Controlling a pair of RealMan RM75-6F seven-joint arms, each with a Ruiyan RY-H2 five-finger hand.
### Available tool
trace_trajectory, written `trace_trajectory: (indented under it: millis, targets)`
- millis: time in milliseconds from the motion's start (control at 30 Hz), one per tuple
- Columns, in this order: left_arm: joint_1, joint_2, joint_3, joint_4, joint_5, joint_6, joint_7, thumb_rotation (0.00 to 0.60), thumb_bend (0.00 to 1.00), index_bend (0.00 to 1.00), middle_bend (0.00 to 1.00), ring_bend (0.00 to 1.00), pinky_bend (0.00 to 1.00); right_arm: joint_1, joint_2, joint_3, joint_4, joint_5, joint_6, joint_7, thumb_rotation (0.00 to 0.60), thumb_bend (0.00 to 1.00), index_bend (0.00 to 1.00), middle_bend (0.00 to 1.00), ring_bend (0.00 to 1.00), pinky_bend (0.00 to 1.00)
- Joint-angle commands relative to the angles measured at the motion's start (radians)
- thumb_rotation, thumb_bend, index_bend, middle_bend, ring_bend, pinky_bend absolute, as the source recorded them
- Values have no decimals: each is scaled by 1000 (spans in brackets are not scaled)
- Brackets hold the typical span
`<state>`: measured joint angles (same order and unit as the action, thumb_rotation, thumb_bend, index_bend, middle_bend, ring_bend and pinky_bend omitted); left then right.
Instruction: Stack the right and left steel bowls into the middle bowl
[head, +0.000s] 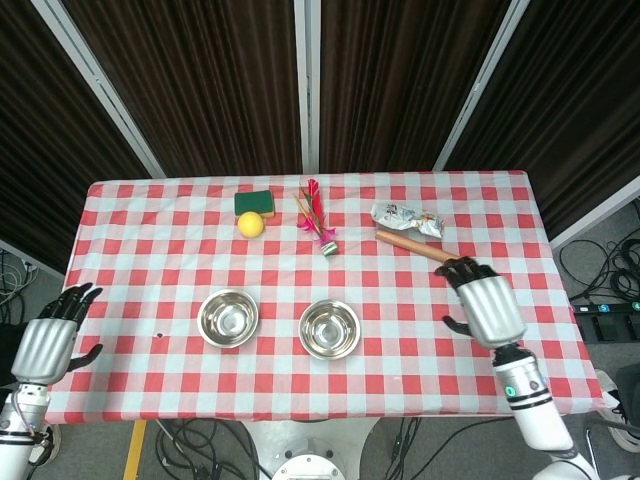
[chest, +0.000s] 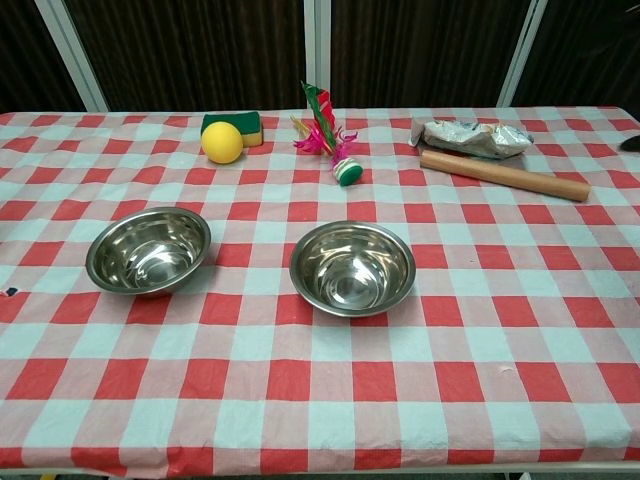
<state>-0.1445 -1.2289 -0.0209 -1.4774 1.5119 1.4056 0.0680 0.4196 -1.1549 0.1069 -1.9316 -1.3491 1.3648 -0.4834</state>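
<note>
Two steel bowls stand on the checked tablecloth. The left bowl (head: 228, 317) (chest: 148, 249) sits empty and upright. The middle bowl (head: 330, 329) (chest: 352, 267) sits to its right; whether a second bowl is nested in it cannot be made out from its rim. My right hand (head: 487, 305) hovers over the table's right side, well apart from the bowls, fingers spread and holding nothing. My left hand (head: 48, 340) hangs off the table's left edge, fingers apart and empty. The chest view shows neither hand clearly.
Along the back lie a yellow ball (chest: 222, 142), a green and yellow sponge (chest: 243, 125), a feathered shuttlecock (chest: 325, 120), a snack packet (chest: 475, 137) and a wooden rolling pin (chest: 503, 174), which is just beyond my right hand.
</note>
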Motion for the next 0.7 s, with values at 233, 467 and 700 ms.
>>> trace_trajectory:
  millis: [233, 467, 700]
  targets:
    - [-68, 5, 56, -175, 76, -117, 156, 600, 225, 163, 235, 133, 290, -106, 152, 7, -52, 54, 56, 110, 600, 0, 163, 120, 37, 205]
    - [-130, -77, 83, -165, 153, -197, 251, 600, 224, 174, 235, 164, 339, -93, 136, 21, -13, 79, 10, 138, 600, 0, 163, 122, 40, 205]
    - [-189, -166, 70, -89, 247, -203, 319, 600, 225, 224, 283, 218, 413, -85, 95, 30, 24, 91, -7, 136, 600, 0, 163, 123, 40, 203]
